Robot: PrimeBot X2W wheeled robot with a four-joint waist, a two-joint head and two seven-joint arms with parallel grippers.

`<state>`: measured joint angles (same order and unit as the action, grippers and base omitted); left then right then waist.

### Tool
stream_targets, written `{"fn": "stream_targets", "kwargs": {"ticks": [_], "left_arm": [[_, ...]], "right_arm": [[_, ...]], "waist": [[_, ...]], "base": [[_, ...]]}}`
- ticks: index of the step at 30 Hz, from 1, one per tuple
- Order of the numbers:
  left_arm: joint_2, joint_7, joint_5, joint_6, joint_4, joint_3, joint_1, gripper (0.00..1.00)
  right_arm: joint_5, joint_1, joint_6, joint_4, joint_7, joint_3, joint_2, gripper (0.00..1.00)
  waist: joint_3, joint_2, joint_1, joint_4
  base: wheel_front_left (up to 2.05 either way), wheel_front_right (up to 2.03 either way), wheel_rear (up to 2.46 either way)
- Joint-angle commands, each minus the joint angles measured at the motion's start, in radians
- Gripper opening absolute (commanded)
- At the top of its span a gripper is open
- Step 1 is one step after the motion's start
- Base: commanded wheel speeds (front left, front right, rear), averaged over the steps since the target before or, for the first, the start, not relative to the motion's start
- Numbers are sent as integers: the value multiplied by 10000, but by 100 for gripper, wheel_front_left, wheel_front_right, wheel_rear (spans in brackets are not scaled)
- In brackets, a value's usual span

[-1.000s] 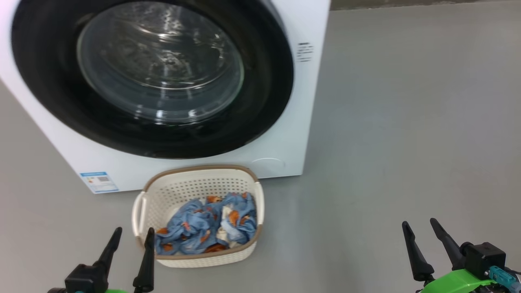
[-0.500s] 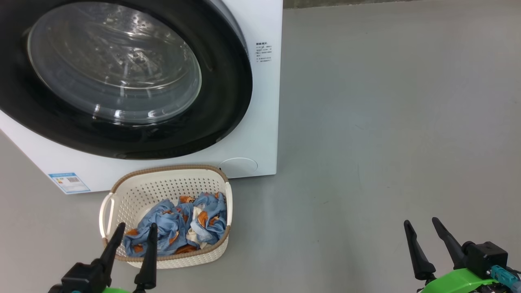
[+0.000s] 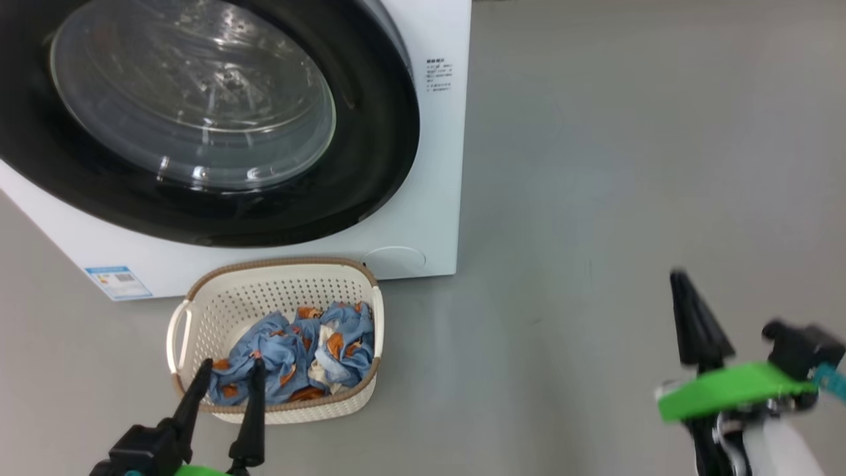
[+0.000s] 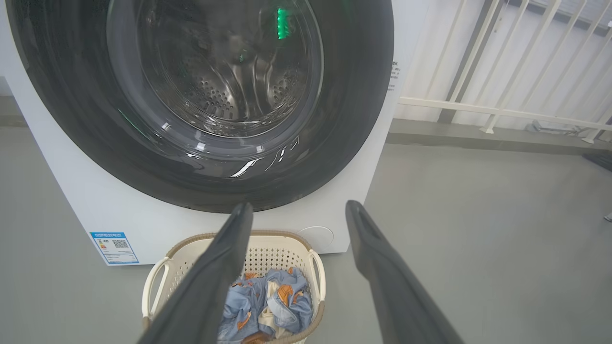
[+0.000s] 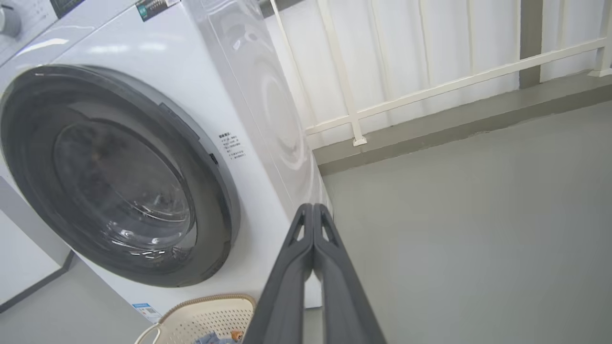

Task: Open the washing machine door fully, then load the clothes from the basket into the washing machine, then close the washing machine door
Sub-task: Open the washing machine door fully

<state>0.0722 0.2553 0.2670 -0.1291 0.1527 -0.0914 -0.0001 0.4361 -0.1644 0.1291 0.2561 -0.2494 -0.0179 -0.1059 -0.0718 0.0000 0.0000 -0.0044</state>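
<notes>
The right tool (image 3: 679, 285) has been changed most: half a second ago its fingers were spread low at the right of the head view, and now they are pressed together on nothing, raised and blurred with motion, well apart from the washer (image 3: 436, 165). The left tool (image 3: 231, 363) has been left spread wide and empty, held well above and back from the basket (image 3: 277, 264). The slight shift of the whole head view is to be put down to the camera. The door (image 3: 192, 112) is seen shut, so the opening step is judged not yet done; the closed, lifted right tool is probably being readied to be brought to the door's right edge. The basket stands on the floor (image 3: 628, 165) against the foot of the washer, below the door, with the clothes (image 3: 297, 354) heaped across its near half. In the right wrist view the door's right edge is shown seated in the washer front, with a small dark notch beside it and a white railing (image 5: 430, 86) behind; the railing cannot be made out from the head. Through the glass in the left wrist view the steel drum (image 4: 229, 91) is shown, apparently empty.
</notes>
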Motion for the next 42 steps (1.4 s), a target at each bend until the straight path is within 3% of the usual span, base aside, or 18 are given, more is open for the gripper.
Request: {"fn": "stream_targets", "kwargs": {"ticks": [1, 8, 15, 19, 24, 29, 32, 42], "left_arm": [[48, 65, 48, -16, -314, 239, -384, 100], [-10, 65, 124, -16, -324, -156, -798, 100], [-70, 65, 252, -16, -336, -385, -1254, 100], [-108, 65, 317, -16, -341, -493, -1459, 100], [-169, 65, 440, -16, -373, -699, -1822, 100], [-205, 65, 595, -16, -422, -875, -2133, 100], [-213, 65, 739, -16, -443, -982, -2278, 100], [-218, 65, 1204, -16, -561, -1301, -2711, 100]], "right_arm": [[450, -771, 16, -338, -124, 179, 40, 0], [2083, -2947, 16, -233, -124, 176, 149, 0], [3821, -4982, 16, 304, -124, 418, -184, 0], [4655, -5741, 16, 551, -124, 794, -596, 0], [6586, -6904, 16, 1012, 28, 1413, -1264, 0], [8471, -7844, 16, 1105, 1116, 2076, -2024, 0], [8979, -8346, 16, 1245, 1766, 2590, -2515, 0], [10692, -9632, 16, 1832, 4467, 3677, -3263, 0]], "waist": [[-168, 0, 0, 114], [-760, 0, 0, 605], [-1436, 0, 0, 1265], [-1728, 0, 0, 1563], [-2185, 0, 0, 2062], [-2627, 0, 0, 2506], [-2886, 0, 0, 2691], [-3663, 0, 0, 3073]], "base": [[0, 0, 0], [0, 0, 0], [0, 0, 0], [0, 0, 0], [0, 0, 0], [0, 0, 0], [0, 0, 0], [0, 0, 0]]}}
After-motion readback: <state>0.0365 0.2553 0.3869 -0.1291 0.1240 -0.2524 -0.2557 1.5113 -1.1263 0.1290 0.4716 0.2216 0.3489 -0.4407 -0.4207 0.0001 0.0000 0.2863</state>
